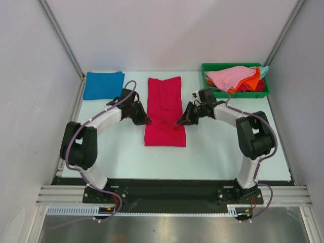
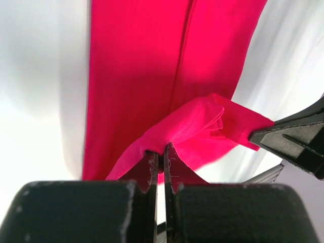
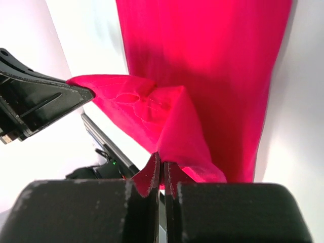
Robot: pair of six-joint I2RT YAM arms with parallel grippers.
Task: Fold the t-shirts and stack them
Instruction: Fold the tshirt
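Crimson t-shirt (image 1: 164, 109): soft matt cloth, smooth over the flat panel, with a stitched seam along its length and creases where it is pinched. Blue t-shirt (image 1: 103, 84), pink t-shirt (image 1: 229, 77) and orange t-shirt (image 1: 251, 82): the same matt cloth, the last two crumpled. Bin (image 1: 223, 94): green moulded plastic with a slight sheen. Tabletop (image 1: 217, 152): smooth, white, faintly reflective. Jaws of the left gripper (image 2: 161, 152) and right gripper (image 3: 162, 164): matt black plastic, finely grained, edges scuffed pale. Left arm (image 1: 104, 121) and right arm (image 1: 228, 112): white satin and black matt shells. Frame rail (image 1: 66, 192) and front sheet (image 1: 172, 230): bare brushed metal.
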